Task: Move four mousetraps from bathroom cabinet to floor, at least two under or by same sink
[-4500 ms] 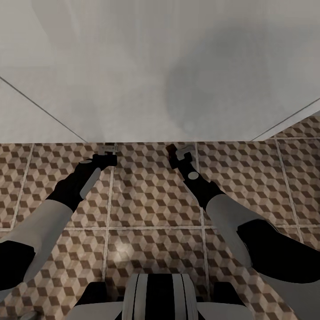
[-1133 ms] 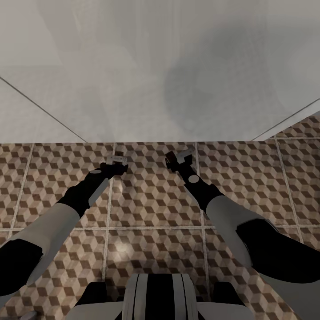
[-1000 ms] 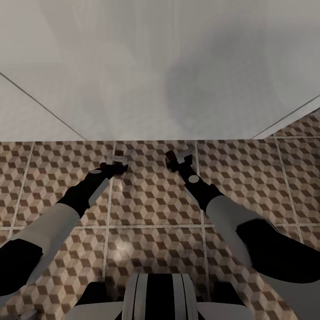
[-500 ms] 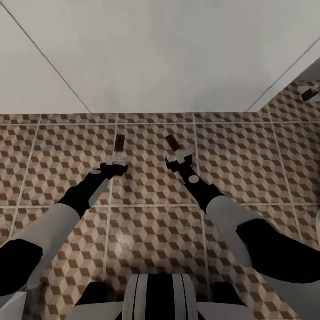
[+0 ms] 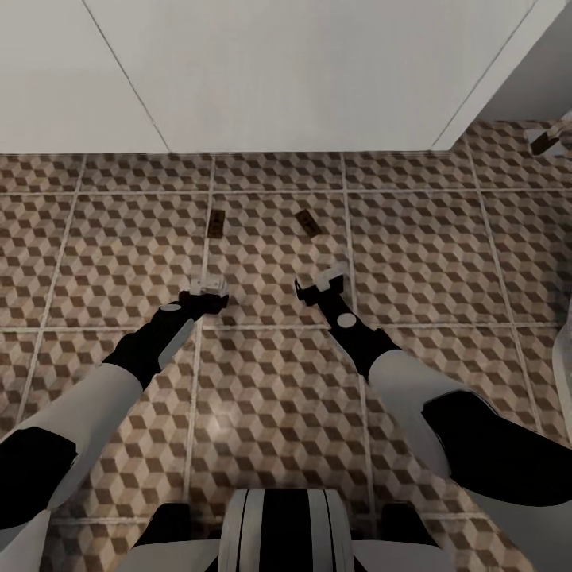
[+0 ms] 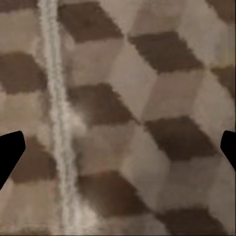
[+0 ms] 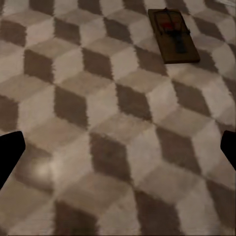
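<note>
The bathroom floor is lying tiled below a white vanity front. Both arms are reaching low over it, the left gripper and right gripper hanging with jaws spread and empty. Two mousetraps are lying flat just ahead of them.

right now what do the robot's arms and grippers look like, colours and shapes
Both arms alternate white and black sections: black upper parts, rounded white forearm shells, then slim black wrists with a pale grey panel or disc. The left gripper and right gripper are small and black with black fingers and a pale grey-white piece on top. In the wrist views the fingertips show as black tips. No cables or markings are visible.
</note>
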Tool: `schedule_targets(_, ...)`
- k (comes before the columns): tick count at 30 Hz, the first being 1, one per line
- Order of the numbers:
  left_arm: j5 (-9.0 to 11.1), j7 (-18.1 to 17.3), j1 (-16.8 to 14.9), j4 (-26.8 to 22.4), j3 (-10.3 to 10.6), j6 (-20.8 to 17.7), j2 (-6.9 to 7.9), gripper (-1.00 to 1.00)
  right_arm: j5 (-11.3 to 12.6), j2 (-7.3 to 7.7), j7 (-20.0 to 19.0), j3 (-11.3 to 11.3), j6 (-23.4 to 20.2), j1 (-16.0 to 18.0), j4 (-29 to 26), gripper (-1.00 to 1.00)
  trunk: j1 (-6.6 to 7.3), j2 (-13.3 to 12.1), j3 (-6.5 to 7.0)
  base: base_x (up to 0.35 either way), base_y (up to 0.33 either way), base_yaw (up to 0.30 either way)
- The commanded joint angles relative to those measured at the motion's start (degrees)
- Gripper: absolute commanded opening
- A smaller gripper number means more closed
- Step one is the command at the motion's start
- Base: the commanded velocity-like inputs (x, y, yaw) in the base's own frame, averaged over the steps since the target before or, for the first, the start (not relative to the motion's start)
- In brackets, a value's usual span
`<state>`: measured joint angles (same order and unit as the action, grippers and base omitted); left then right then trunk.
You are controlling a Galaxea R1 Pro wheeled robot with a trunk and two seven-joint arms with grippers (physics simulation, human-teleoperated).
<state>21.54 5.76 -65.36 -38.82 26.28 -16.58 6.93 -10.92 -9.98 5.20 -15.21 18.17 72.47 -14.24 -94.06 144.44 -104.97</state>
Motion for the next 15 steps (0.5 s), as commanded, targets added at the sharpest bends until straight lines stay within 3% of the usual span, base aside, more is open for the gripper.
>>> schedule_targets(1,0.61,0.57,-0.03,-0.15,0.44,-0.21,0.10,1.00,-0.59,-0.01,0.54,-0.17,0.37,0.04,0.09,1.00,0.04,0.01,-0.03,-0.334,0.000,0.000)
schedule_targets(15,0.61,0.57,-0.03,-0.26,0.44,-0.21,0.04,1.00,-0.59,-0.01,0.58,-0.17,1.65,0.04,0.09,1.00,0.04,0.01,-0.03,-0.334,0.000,0.000)
